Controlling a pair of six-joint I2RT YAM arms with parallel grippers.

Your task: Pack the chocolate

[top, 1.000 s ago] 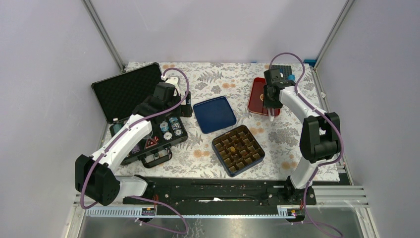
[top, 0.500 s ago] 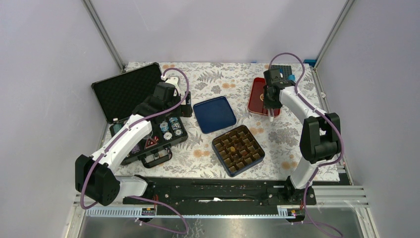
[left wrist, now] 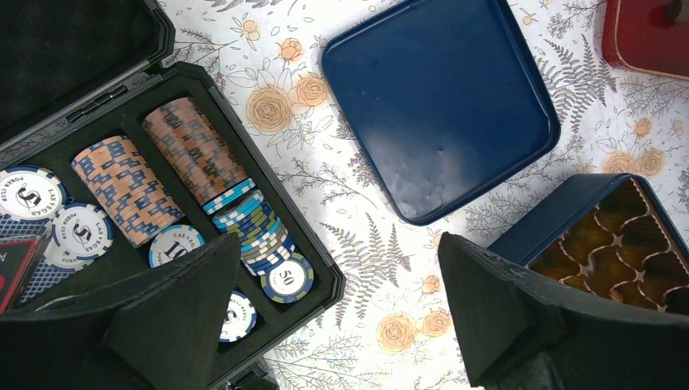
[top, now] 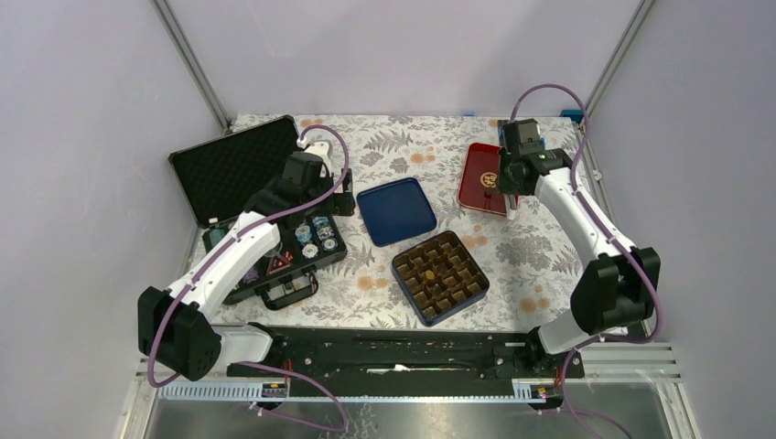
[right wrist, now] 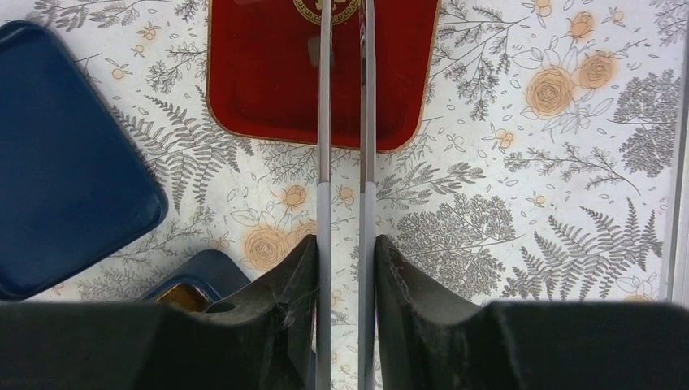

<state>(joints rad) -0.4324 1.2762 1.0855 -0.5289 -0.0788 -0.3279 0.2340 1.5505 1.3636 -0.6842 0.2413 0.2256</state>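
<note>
With right end effector [right wrist: 347, 248] clamped on tweezers [right wrist: 325, 122], centre prongs over red tray [right wrist: 260, 81] ahead; left end effector [left wrist: 339, 240] fingers apart.

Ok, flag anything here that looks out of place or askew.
Nothing is spilled or damaged. The blue tin and its lid lie apart, both turned askew to the table edge. The open poker chip case seems unrelated to packing. The right end effector grips tweezers over the red tray.
</note>
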